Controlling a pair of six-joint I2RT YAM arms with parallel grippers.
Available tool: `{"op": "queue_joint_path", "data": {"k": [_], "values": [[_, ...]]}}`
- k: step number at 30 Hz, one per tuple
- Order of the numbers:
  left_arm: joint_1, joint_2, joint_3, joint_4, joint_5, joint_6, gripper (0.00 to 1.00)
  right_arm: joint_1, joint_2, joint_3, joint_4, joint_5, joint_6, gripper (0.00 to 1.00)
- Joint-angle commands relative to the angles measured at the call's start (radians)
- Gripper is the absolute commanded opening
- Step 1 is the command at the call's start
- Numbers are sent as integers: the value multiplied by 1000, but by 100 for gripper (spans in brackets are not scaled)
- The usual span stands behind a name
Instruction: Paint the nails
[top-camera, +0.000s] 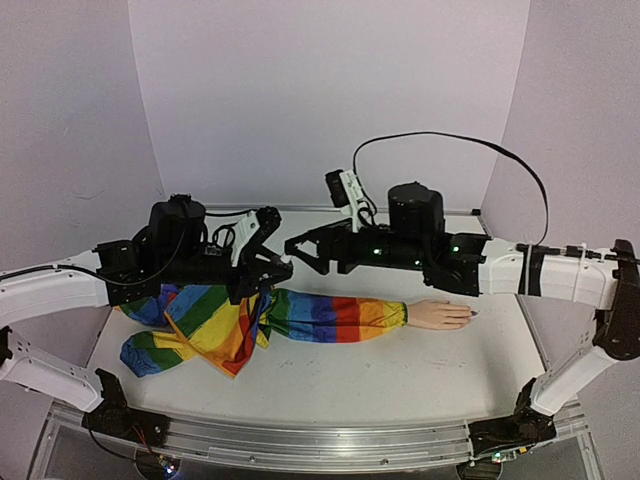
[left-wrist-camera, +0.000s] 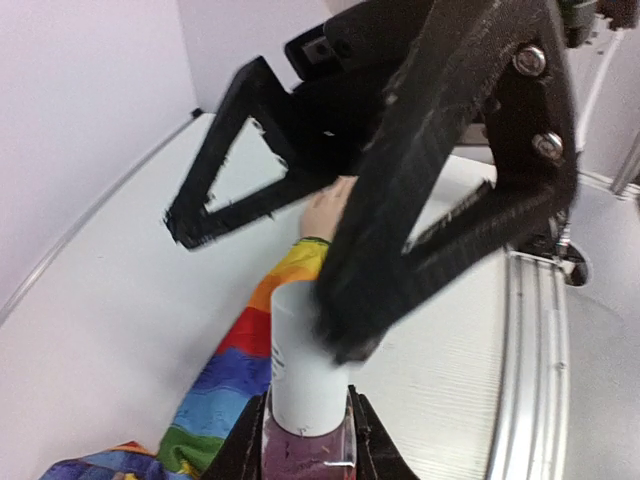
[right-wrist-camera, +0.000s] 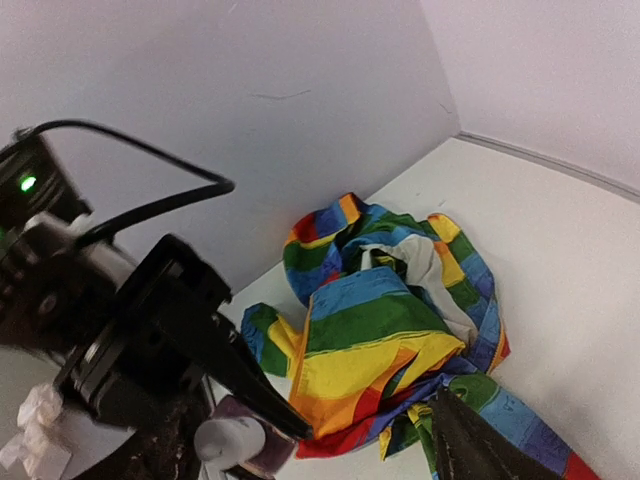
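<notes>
The pale mannequin hand (top-camera: 440, 315) lies on the table right of centre, and its rainbow sleeve (top-camera: 330, 315) runs left. Its nails (top-camera: 472, 314) are tiny; one fingertip looks dark. My left gripper (top-camera: 283, 266) is shut on the polish bottle (left-wrist-camera: 305, 375), which has a white cap and a purple glass body, and holds it above the sleeve. My right gripper (top-camera: 297, 252) is open, its black fingers (left-wrist-camera: 345, 330) astride the cap, one tip against it. In the right wrist view the bottle (right-wrist-camera: 235, 445) sits by the lower left finger of my right gripper (right-wrist-camera: 320, 460).
The bunched rainbow cloth (right-wrist-camera: 400, 320) lies heaped at the left under my left arm (top-camera: 60, 285). White walls close in the back and both sides. A metal rail (top-camera: 300, 440) runs along the near edge.
</notes>
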Motion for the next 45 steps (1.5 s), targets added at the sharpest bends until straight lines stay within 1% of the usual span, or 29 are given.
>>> {"op": "queue_joint_path", "data": {"k": [1, 3, 5, 6, 9, 15, 19, 26, 34, 35, 39, 40, 42, 43, 45], "values": [[93, -33, 19, 54, 434, -105, 0, -112, -79, -87, 144, -505, -65, 87], [119, -1, 51, 53, 620, -142, 0, -115, -61, -84, 173, -605, -61, 88], [125, 30, 75, 53, 732, -164, 0, -116, -51, -84, 216, -649, -40, 87], [124, 45, 85, 53, 773, -169, 0, -116, -47, -84, 238, -659, -31, 84], [125, 73, 106, 53, 826, -173, 0, -115, -32, -72, 282, -677, -9, 75], [125, 115, 124, 53, 851, -215, 0, -108, 23, -33, 363, -733, 50, 60], [125, 128, 129, 53, 850, -220, 0, -94, 45, -9, 378, -747, 53, 54], [125, 140, 132, 53, 844, -220, 0, -76, 85, 27, 407, -770, 72, 35], [125, 138, 133, 53, 823, -217, 0, -65, 111, 38, 408, -781, 76, 33], [125, 139, 133, 53, 822, -217, 0, -65, 111, 38, 408, -782, 75, 32], [124, 131, 129, 53, 799, -216, 0, -59, 113, 39, 408, -781, 76, 17], [125, 126, 127, 53, 788, -216, 0, -57, 116, 39, 407, -780, 76, 11], [125, 112, 121, 53, 744, -209, 0, -52, 122, 38, 407, -774, 75, 0], [125, 102, 115, 53, 698, -201, 0, -51, 124, 36, 405, -767, 74, 0], [124, 64, 90, 52, 515, -168, 0, -45, 126, 33, 384, -728, 63, 0]]}}
